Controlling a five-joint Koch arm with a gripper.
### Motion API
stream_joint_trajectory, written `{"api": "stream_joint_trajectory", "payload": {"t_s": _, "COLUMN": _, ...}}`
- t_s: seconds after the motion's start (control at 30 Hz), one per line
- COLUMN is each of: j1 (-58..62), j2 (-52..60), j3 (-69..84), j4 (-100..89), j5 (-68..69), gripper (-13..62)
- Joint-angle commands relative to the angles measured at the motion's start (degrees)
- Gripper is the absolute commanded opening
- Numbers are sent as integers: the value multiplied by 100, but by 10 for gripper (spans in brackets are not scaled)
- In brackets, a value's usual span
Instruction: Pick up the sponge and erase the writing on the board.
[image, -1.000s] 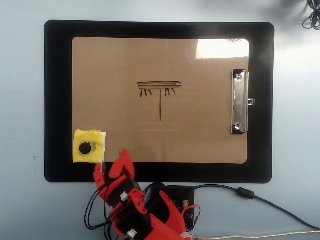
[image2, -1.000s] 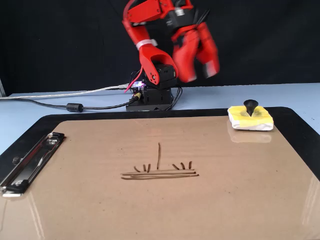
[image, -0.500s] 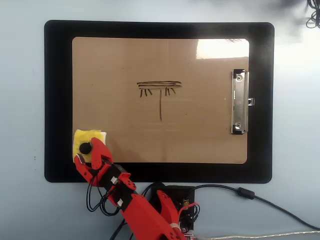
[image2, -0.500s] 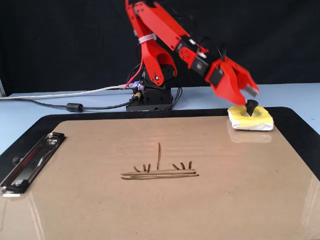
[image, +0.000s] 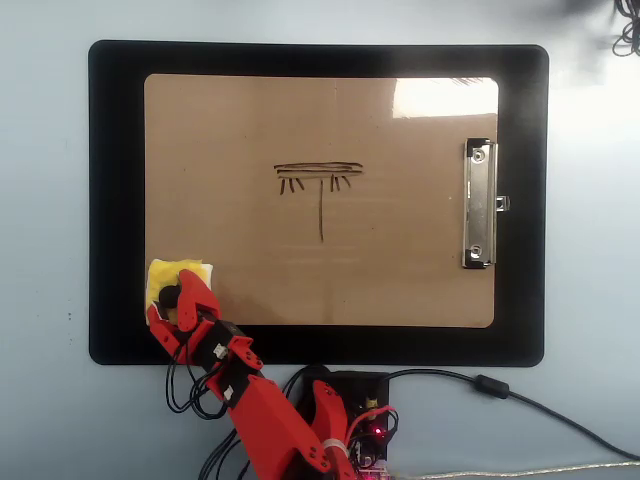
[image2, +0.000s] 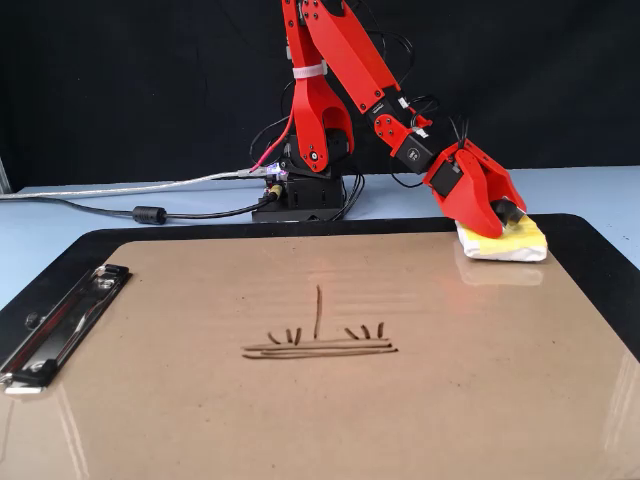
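The yellow sponge (image: 180, 271) lies on the near-left corner of the brown board (image: 400, 280) in the overhead view; in the fixed view the sponge (image2: 508, 243) rests at the board's (image2: 300, 420) far right. My red gripper (image: 177, 298) is down on the sponge, jaws closed around its black knob (image: 170, 296). The fixed view shows the gripper (image2: 503, 214) the same way. The writing (image: 320, 175) sits mid-board, well away from the sponge, and also shows in the fixed view (image2: 318, 345).
The board lies on a black mat (image: 115, 200) on a pale blue table. A silver clip (image: 479, 205) holds the board's right short edge. The arm's base (image: 350, 410) and cables (image: 520, 395) sit at the near edge.
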Motion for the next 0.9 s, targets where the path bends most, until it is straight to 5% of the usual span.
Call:
{"api": "stream_joint_trajectory", "payload": {"t_s": 0.0, "j1": -9, "j2": 70, "j3": -158, "j4": -290, "j5": -35, "gripper": 257}}
{"api": "stream_joint_trajectory", "payload": {"t_s": 0.27, "j1": 448, "j2": 149, "j3": -114, "j4": -554, "j5": -35, "gripper": -76}}
{"api": "stream_joint_trajectory", "payload": {"t_s": 0.5, "j1": 1090, "j2": 1002, "j3": -299, "j4": 158, "j5": -308, "gripper": -78}}
{"api": "stream_joint_trajectory", "payload": {"t_s": 0.67, "j1": 3542, "j2": 3393, "j3": -967, "j4": 4210, "j5": -431, "gripper": -79}}
{"api": "stream_joint_trajectory", "payload": {"t_s": 0.87, "j1": 6521, "j2": 2769, "j3": -1916, "j4": 5309, "j5": 615, "gripper": -79}}
